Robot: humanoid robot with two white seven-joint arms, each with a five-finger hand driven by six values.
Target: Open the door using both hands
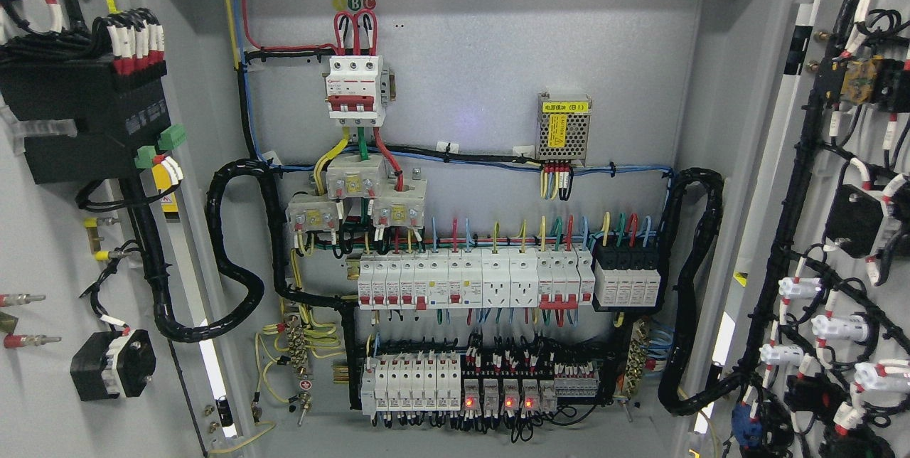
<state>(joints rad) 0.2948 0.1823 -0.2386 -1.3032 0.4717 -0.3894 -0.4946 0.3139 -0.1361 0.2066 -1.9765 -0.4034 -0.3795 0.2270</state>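
Both doors of a grey electrical cabinet stand swung wide open. The left door [43, 259] fills the picture's left edge, showing its inner face with a black module and wiring. The right door [782, 230] fills the right edge, its inner face covered with black cable looms and white connectors. Between them the cabinet's back panel [483, 52] is fully exposed. Neither of my hands nor any arm shows in the head view.
On the panel sit a three-pole main breaker [355, 88], a small power supply [563, 127], a row of white breakers [469, 280] and a lower row of relays [490, 383] with red lights. Thick black conduits [234, 280] loop at both sides.
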